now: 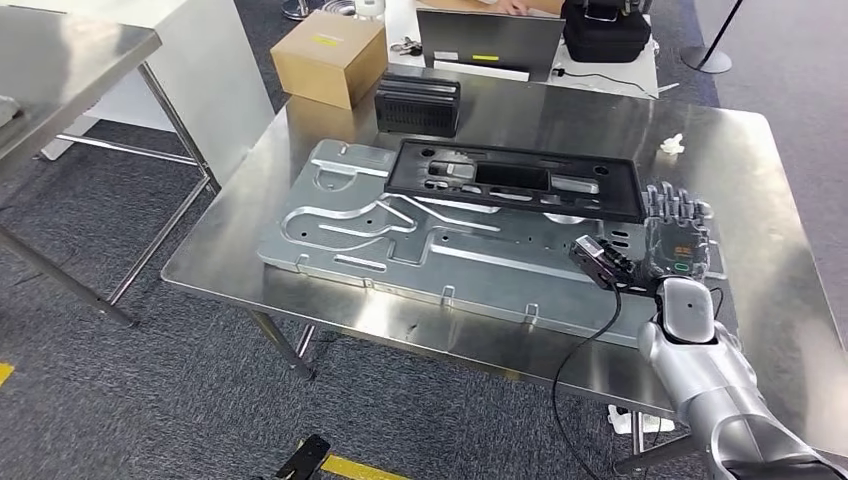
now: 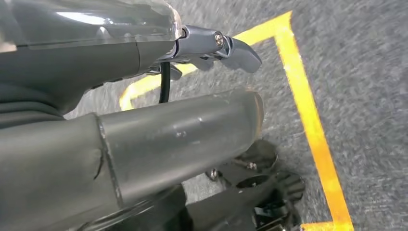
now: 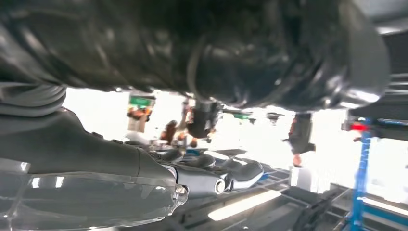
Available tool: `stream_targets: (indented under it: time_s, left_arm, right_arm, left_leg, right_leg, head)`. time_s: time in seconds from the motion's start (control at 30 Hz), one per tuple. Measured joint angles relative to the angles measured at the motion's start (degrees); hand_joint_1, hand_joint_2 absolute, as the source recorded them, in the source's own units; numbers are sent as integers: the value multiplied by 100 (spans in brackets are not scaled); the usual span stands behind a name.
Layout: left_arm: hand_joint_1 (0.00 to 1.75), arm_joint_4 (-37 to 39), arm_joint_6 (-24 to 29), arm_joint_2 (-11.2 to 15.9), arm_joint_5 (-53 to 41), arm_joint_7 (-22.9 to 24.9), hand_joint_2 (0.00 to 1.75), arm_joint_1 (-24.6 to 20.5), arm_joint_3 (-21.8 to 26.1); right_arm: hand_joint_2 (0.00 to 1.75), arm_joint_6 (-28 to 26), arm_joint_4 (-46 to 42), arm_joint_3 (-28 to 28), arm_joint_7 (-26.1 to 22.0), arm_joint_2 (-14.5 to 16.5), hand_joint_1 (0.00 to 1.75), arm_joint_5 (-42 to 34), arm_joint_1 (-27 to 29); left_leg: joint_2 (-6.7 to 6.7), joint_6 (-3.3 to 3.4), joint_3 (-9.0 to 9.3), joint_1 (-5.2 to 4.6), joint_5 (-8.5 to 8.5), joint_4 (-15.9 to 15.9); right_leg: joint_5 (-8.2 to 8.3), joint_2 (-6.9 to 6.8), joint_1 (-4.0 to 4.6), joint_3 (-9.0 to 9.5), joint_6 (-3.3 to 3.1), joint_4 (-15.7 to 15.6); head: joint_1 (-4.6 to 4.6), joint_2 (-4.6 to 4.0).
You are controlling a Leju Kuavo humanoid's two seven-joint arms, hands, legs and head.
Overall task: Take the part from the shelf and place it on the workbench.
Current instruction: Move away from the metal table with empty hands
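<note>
The right hand (image 1: 678, 232) is seen in the head view held above the workbench (image 1: 780, 250), palm down, fingers stretched apart and pointing away from the robot; nothing is grasped in it. Just beside it, on the thumb side, the black part (image 1: 520, 180) is found: a long flat frame with several cut-outs, laid across the far edge of a large machined metal plate (image 1: 400, 235). The near corner of the part lies close to the fingertips (image 1: 668, 196), but contact cannot be told. The metal plate spreads from the hand's thumb side across the middle of the workbench.

Beyond the part, farther from the hand, a black ribbed tray (image 1: 418, 104) is set upright; what it holds cannot be made out. Past that, a closed cardboard box (image 1: 330, 56) with a yellow label is placed at the far corner, its contents hidden. A black zipped case (image 1: 606, 36) is seen on a white table straight ahead of the hand, shut. A small white object (image 1: 671, 145) rests on the workbench just ahead of the fingers.

In the left wrist view the left hand (image 2: 219, 48) is shown hanging above grey carpet marked with yellow tape (image 2: 308, 115); its grey fingers are loosely extended and nothing is held.
</note>
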Motion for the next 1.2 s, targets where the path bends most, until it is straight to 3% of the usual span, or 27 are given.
stream_targets:
  time_s: [0.03,0.1,0.17,0.23,0.3,0.33,0.37,0.4,0.47,0.53,0.6,0.67,0.73,0.8,0.83,0.87,0.9,0.97,1.03,1.1,1.13,1.2]
  left_arm:
    - [0,0,-2,8,-11,1,0,1,1]
    - [0,0,-8,-5,-34,3,0,-4,0]
    - [0,0,-16,-16,-51,-1,0,-14,1]
    - [0,0,-28,-21,-63,-4,0,-2,1]
    - [0,0,-38,-20,-69,-2,0,33,1]
    - [0,0,-39,-21,-70,-2,0,45,1]
    - [0,0,-39,-21,-70,-2,0,50,1]
    - [0,0,-40,-22,-70,-2,0,50,1]
    - [0,0,-40,-21,-70,-6,0,46,1]
    - [0,0,-40,-21,-70,-9,0,44,1]
    - [0,0,-40,-21,-70,-11,0,40,1]
    - [0,0,-40,-20,-70,-12,0,36,1]
    - [0,0,-40,-18,-70,-12,0,51,1]
    - [0,0,-40,-18,-70,-12,0,80,1]
    - [0,0,-40,-18,-70,-10,0,91,1]
    - [0,0,-40,-18,-70,-8,0,97,1]
    - [0,0,-40,-18,-70,-6,0,100,1]
    - [0,0,-40,-17,-72,-4,0,101,1]
    - [0,0,-42,-16,-78,-3,0,107,1]
    - [0,0,-43,-16,-87,-2,0,110,1]
    - [0,0,-43,-16,-91,-3,0,105,1]
    - [0,0,-43,-19,-99,-5,0,94,1]
  right_arm:
    - [0,1,2,-1,7,-5,0,2,1]
    - [0,1,1,-4,16,-35,0,2,10]
    - [0,1,-2,-13,15,-71,0,-3,2]
    - [0,4,-1,-21,13,-92,0,-14,-11]
    - [0,9,2,-27,13,-91,0,-23,8]
    - [0,10,4,-29,13,-92,0,-28,24]
    - [0,8,4,-33,13,-93,0,-35,35]
    - [0,5,4,-37,13,-98,0,-45,38]
    - [0,0,2,-43,13,-110,0,-60,38]
    - [0,-2,0,-46,13,-124,0,-63,41]
    - [0,-3,0,-49,13,-153,0,-63,49]
    - [0,-5,-2,-50,13,-173,0,-63,51]
    - [0,-7,-3,-50,13,-169,0,-63,47]
    - [0,-4,-3,-50,12,-166,0,-63,67]
    - [0,-2,-3,-50,12,-165,0,-63,83]
    - [0,-1,-3,-50,11,-165,0,-63,97]
    - [0,0,-3,-50,11,-165,0,-63,106]
    - [0,1,-3,-50,11,-163,0,-63,109]
    - [0,5,-4,-50,9,-161,0,-63,112]
    - [0,17,-4,-50,0,-172,0,-63,135]
    - [0,26,-4,-50,-7,-182,0,-63,151]
    - [0,43,-5,-51,-14,-202,0,-63,154]
  left_leg:
    - [14,11,25,-14,10,-51]
    - [162,-40,74,-1,84,-195]
    - [320,-94,136,47,179,-376]
    - [465,-123,143,64,222,-442]
    - [634,-141,114,65,217,-421]
    - [719,-154,99,66,208,-403]
    - [798,-172,86,68,195,-379]
    - [875,-197,79,69,175,-348]
    - [998,-261,74,50,128,-292]
    - [1093,-322,87,28,100,-270]
    - [1177,-377,100,28,80,-263]
    - [975,-450,39,59,-83,-81]
    - [632,-518,-205,101,-461,523]
    - [524,-552,-505,125,-759,1229]
    - [515,-559,-559,134,-765,1369]
    - [504,-556,-501,143,-652,1270]
    - [464,-544,-342,151,-457,957]
    - [225,-512,36,177,-112,162]
    - [57,-490,204,183,-19,-221]
    - [145,-449,214,179,-4,-266]
    - [217,-408,220,185,27,-299]
    - [361,-315,228,197,93,-378]
  right_leg:
    - [22,64,-12,-9,33,-17]
    - [57,145,-13,-15,106,-64]
    - [-99,-113,21,-101,163,102]
    - [-466,-515,3,-359,220,685]
    - [-688,-678,-44,-583,287,1230]
    - [-657,-711,-68,-569,315,1254]
    - [-534,-745,-88,-437,335,1056]
    - [-372,-820,-98,-201,347,665]
    - [-176,-1017,-78,181,291,24]
    - [-149,-1064,-38,258,198,-143]
    - [-108,-940,-49,248,132,-179]
    - [-61,-831,-89,243,60,-216]
    - [-25,-721,-114,220,9,-234]
    - [-2,-581,-120,188,-1,-232]
    - [8,-504,-122,178,6,-231]
    - [18,-424,-126,173,18,-228]
    - [28,-348,-131,172,32,-225]
    - [45,-211,-138,155,72,-211]
    - [83,-89,-141,107,146,-212]
    - [136,37,-151,70,238,-242]
    - [132,11,-150,49,269,-232]
    - [-65,-266,-132,-89,310,43]
  head:
    - [-2,0]
    - [-22,0]
    - [-2,0]
    - [24,0]
    - [27,0]
    - [27,0]
    - [27,0]
    - [28,0]
    - [27,0]
    - [24,0]
    - [23,0]
    - [22,0]
    - [20,0]
    - [19,0]
    - [19,0]
    - [19,0]
    - [19,0]
    - [20,0]
    - [21,0]
    - [21,0]
    - [24,0]
    - [54,0]
